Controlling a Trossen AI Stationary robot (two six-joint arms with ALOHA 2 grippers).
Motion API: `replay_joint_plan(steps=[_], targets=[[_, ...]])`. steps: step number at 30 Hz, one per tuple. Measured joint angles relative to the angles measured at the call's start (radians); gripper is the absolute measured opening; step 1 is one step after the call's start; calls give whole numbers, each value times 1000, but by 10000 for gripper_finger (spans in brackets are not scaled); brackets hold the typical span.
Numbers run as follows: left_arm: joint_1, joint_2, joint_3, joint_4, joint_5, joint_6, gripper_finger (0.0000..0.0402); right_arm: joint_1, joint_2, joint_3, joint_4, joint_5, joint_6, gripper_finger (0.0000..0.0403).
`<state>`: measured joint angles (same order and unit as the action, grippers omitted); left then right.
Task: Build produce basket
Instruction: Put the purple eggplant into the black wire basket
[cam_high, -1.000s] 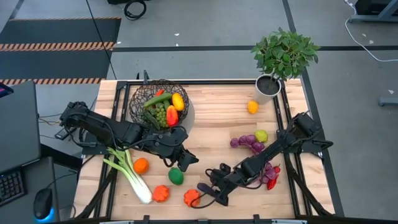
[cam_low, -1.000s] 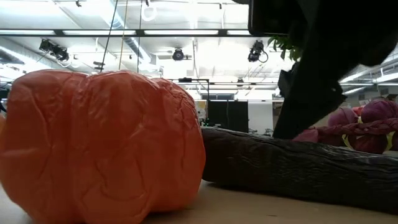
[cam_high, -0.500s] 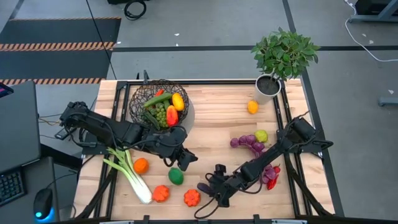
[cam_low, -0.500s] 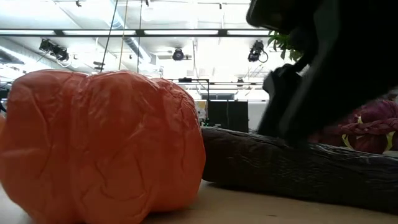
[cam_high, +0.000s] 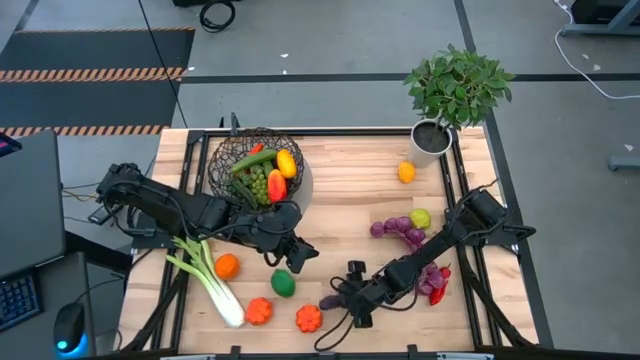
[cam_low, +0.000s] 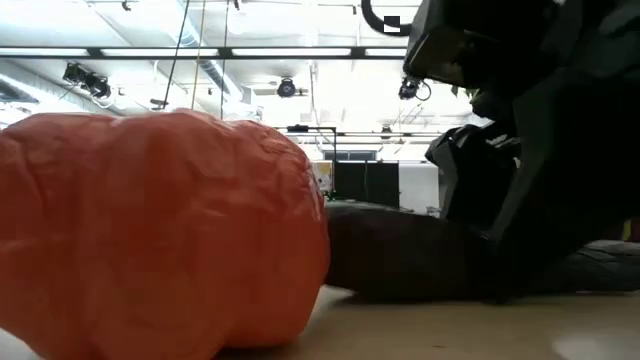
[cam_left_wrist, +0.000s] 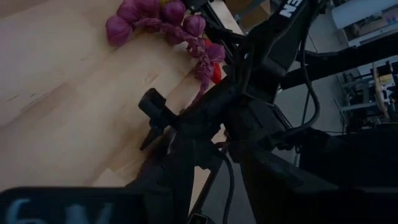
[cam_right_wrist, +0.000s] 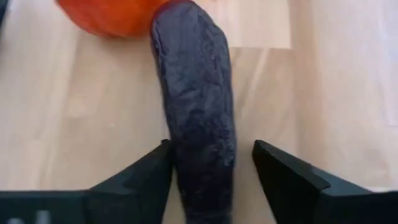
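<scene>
The right gripper (cam_right_wrist: 211, 171) is straddling a dark aubergine (cam_right_wrist: 196, 99) lying on the table (cam_high: 350, 190), fingers spread, not yet clamping. The left gripper (cam_high: 298, 254), state unclear, is waiting beside the basket (cam_high: 238, 152), which is already holding produce (cam_high: 268, 175).

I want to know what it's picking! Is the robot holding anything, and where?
Nothing yet. The right gripper is open around the middle of the dark purple aubergine, not squeezing. The left gripper looks empty.
</scene>
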<state>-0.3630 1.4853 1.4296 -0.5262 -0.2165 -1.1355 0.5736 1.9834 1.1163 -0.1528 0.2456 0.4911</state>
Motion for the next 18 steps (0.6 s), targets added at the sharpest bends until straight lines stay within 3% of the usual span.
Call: replay_joint_plan(steps=[9,18], targets=[[-1,0,0,-24,0,139,133,-42,-64,-4,-83,-13,10,95],[7,-3,0,-17,-16,231,132,-65,-225,-4,-247,38,23,103]])
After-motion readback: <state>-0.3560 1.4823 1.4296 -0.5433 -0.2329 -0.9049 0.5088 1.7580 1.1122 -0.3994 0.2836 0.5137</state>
